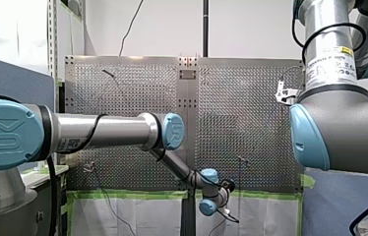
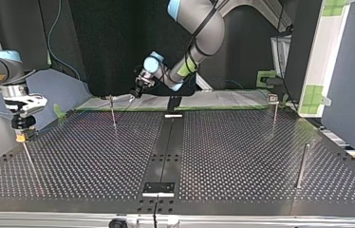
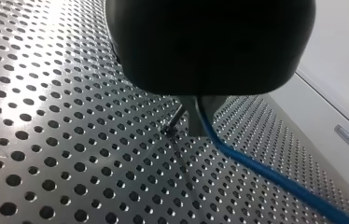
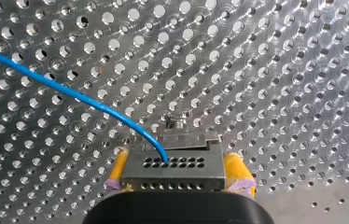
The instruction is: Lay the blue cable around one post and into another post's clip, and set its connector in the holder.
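In the right wrist view my right gripper (image 4: pixel 177 176) is shut on a grey connector block (image 4: pixel 172 164), which sits between its yellow pads (image 4: pixel 116 173). The blue cable (image 4: pixel 70 93) leaves the connector's face and arcs away over the perforated table (image 4: pixel 280 70). A small metal piece (image 4: pixel 177 125) stands just ahead of the connector. In the left wrist view the blue cable (image 3: pixel 266 175) comes out from my left gripper (image 3: pixel 199 122), whose narrow fingertips look shut on it. Across the table, my left gripper (image 2: pixel 135 90) hangs beside a thin post (image 2: pixel 113 111), and my right gripper (image 2: pixel 21 129) is low at that view's left.
More posts stand on the table: one with a clip on top (image 2: pixel 274 100), a plain one (image 2: pixel 302 166), and a thin one (image 2: pixel 28 156) under my right gripper. A black strip (image 2: pixel 166 152) runs down the table's middle with a small plate (image 2: pixel 158 188) near its end.
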Available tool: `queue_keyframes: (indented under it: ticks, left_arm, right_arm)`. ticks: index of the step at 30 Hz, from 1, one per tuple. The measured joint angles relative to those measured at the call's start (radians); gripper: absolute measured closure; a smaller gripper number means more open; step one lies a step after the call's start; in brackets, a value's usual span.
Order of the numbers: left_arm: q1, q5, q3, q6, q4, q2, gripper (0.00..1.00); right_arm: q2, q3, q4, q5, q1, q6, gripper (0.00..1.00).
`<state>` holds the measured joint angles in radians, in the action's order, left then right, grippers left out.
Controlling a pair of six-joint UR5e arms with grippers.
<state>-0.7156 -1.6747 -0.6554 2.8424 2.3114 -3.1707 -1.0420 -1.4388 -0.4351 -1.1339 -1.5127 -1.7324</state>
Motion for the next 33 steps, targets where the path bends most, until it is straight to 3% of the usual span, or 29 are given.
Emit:
queue_keyframes:
  ticks: [8, 13, 24, 33]
  left_arm:
    - [0.002, 0.012, -0.009, -0.008, 0.0, 0.001, 0.98]
    - [0.001, -0.006, -0.025, -0.037, 0.008, 0.02, 0.98]
    - [0.02, -0.113, -0.133, -0.147, -0.053, 0.129, 0.98]
    - [0.019, -0.196, -0.215, -0.229, 0.007, 0.211, 0.98]
  right_arm:
    - [0.0, 0.0, 0.0, 0.0, 0.0, 0.0, 1.0]
    - [0.0, 0.0, 0.0, 0.0, 0.0, 0.0, 1.0]
    - [0.0, 0.0, 0.0, 0.0, 0.0, 0.0, 1.0]
    - [0.0, 0.0, 0.0, 0.0, 0.0, 0.0, 1.0]
